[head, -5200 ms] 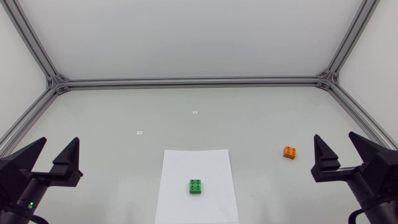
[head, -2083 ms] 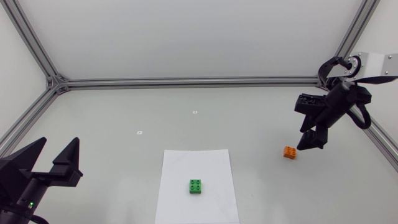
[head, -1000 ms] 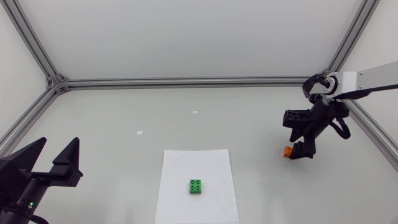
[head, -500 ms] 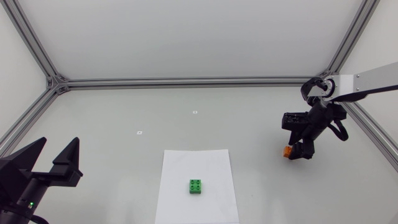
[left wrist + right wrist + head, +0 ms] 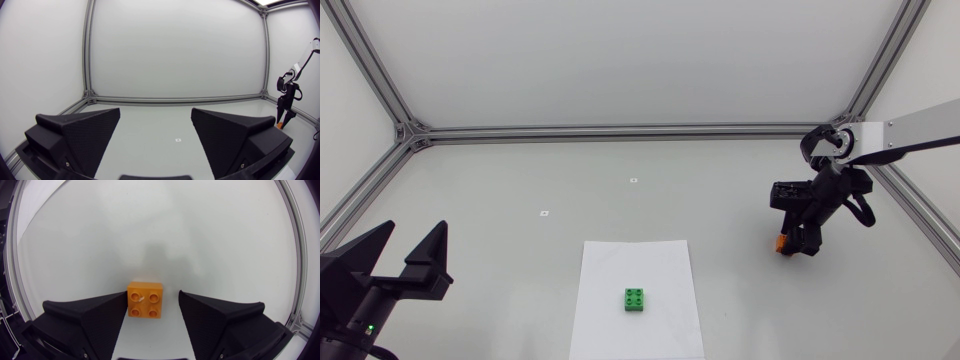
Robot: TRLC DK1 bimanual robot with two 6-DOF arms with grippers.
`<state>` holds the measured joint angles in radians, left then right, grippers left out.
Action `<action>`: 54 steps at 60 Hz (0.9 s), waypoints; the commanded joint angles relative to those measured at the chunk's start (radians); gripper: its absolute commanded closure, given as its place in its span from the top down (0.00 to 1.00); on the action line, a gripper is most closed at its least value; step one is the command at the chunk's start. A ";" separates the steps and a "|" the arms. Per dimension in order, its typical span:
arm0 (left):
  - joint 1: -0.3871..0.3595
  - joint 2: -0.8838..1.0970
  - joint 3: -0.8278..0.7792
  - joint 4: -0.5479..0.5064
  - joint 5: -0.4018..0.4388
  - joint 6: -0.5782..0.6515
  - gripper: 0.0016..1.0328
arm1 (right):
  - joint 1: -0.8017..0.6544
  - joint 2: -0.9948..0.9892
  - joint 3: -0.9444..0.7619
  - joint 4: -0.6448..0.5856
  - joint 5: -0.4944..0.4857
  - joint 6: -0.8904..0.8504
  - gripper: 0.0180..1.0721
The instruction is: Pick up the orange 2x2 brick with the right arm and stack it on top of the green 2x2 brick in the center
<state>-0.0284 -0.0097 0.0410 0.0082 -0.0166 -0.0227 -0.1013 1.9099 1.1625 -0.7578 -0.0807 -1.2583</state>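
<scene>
Inside the parted right pincer, orange 2x2 brick

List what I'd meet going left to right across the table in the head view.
left hand → small white marker → green 2x2 brick → orange 2x2 brick, with the right hand open around it

Head overhead, left wrist low, right wrist over orange brick
</scene>
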 commanded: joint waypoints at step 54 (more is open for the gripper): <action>-0.001 -0.004 -0.041 -0.011 0.003 0.006 0.96 | 0.003 -0.037 -0.037 -0.048 -0.004 -0.041 0.30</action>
<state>-0.0284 -0.0097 0.0410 0.0082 -0.0166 -0.0223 -0.0998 1.9015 1.1496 -0.7876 -0.0814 -1.2659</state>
